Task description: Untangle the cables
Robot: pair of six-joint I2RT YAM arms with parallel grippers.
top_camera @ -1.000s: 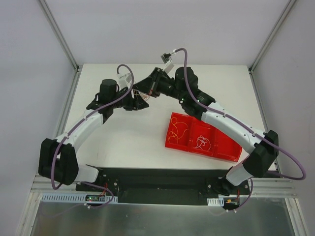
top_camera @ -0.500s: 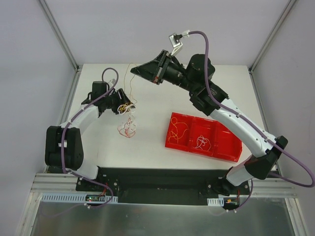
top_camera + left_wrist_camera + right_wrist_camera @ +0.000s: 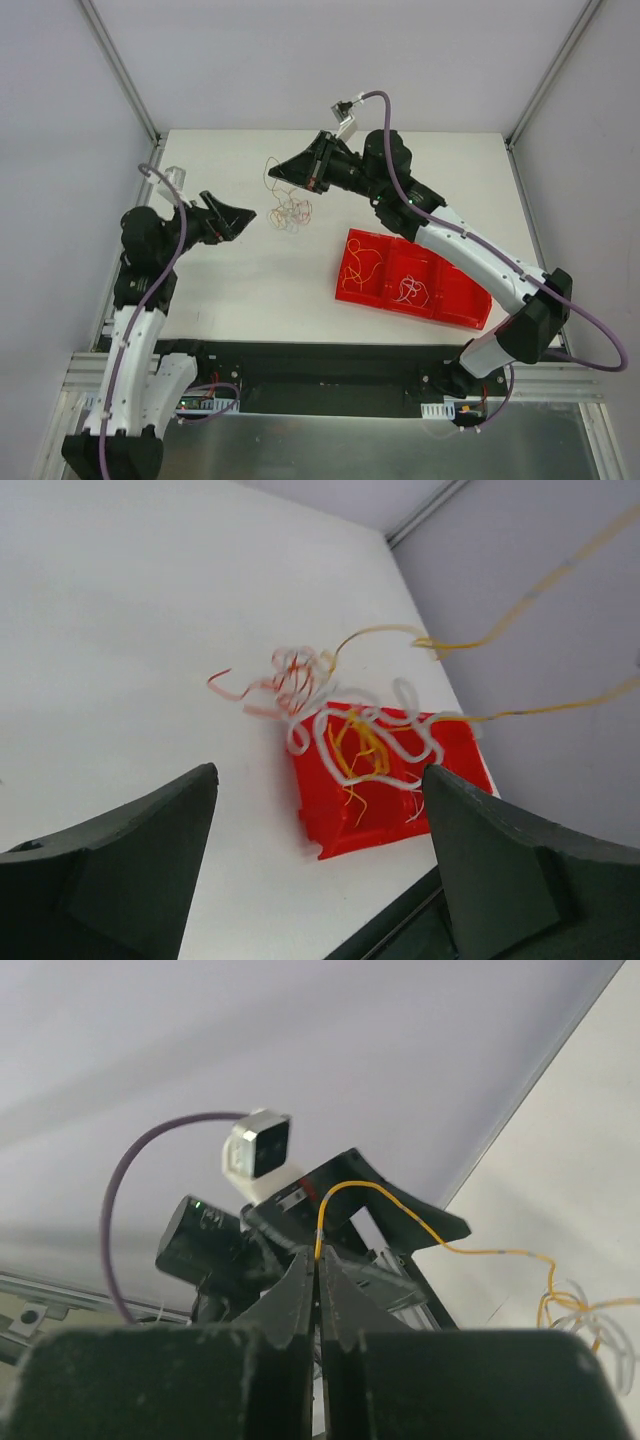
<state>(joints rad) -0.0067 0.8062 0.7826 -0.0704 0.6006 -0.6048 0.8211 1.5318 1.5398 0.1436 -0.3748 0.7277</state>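
R end effector [image 3: 318,1257] pinches yellow cable [image 3: 495,1252] (L end effector [image 3: 318,775] open, empty).

I work at a white bench [image 3: 250,290] with a plain matte top, boxed in on three sides by pale grey panels: a left wall [image 3: 60,150], a back wall [image 3: 320,60] and a right wall [image 3: 590,200]. Slim aluminium posts run up the two far corners, one on the left [image 3: 120,70] and one on the right [image 3: 560,75]. Along the near edge lies a black base plate [image 3: 330,365], then a light metal rail [image 3: 330,402], and below that a brushed, dull-shining metal sheet [image 3: 320,445]. The light is even and soft, throwing only faint shadows on the bench.
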